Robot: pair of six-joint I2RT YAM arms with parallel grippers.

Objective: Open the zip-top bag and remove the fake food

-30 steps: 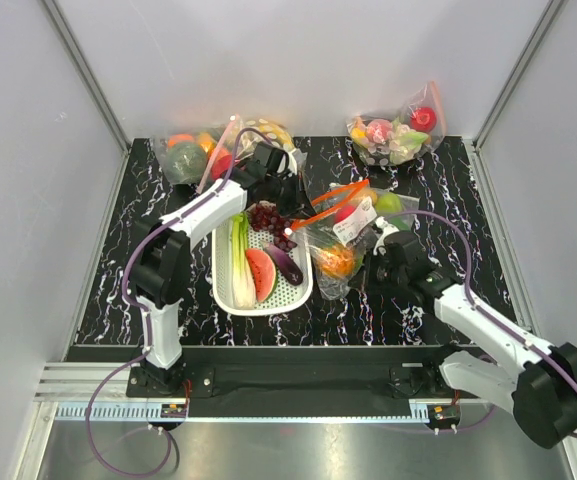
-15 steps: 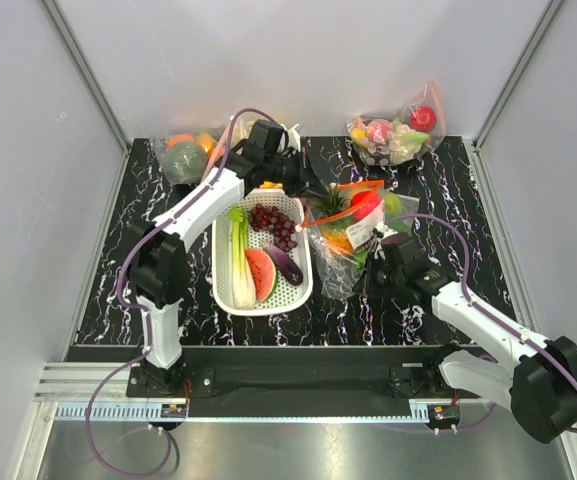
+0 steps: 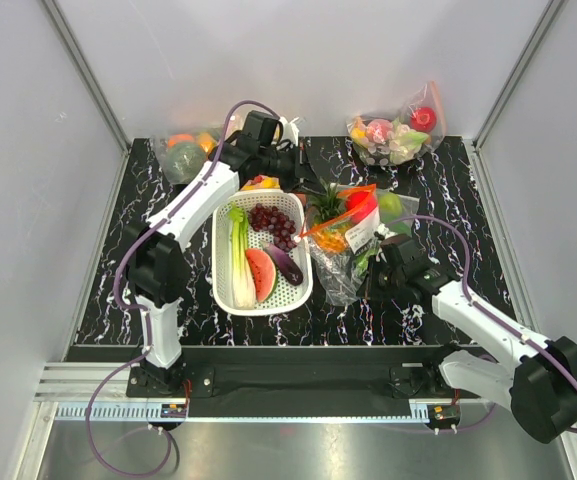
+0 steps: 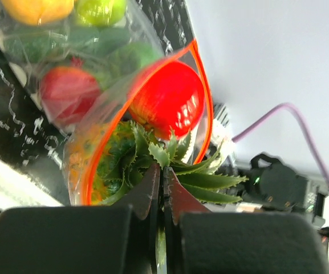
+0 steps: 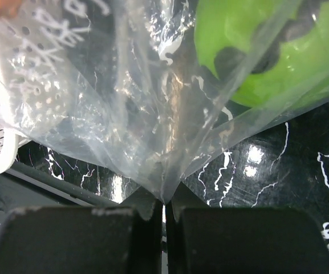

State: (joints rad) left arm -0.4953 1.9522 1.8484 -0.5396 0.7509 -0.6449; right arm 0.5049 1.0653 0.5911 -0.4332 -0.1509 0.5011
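Drawing pineapple (image 4: 153, 153) from zip-top bag (image 3: 339, 281).
Pinching stiff, light crown (image 4: 201, 180) in closed left gripper (image 4: 163, 184) at mouth (image 4: 205, 91); clamping slippery film (image 5: 153, 131) in closed right gripper (image 5: 164, 205).

1. Zip-top bag (image 3: 340, 262): clear and crinkly, edged with an orange-red zip strip, white label.
2. Pineapple (image 4: 148, 147): orange-yellow body, spiky green crown.
3. Red round fruit (image 4: 170, 105): glossy, bright red.
4. Green round fruit (image 5: 232, 25): lime green through the plastic.
5. Tabletop (image 3: 168, 290): black, veined with white marbling.
6. Basket (image 3: 264, 311): plain white, patterned with rows of small holes.
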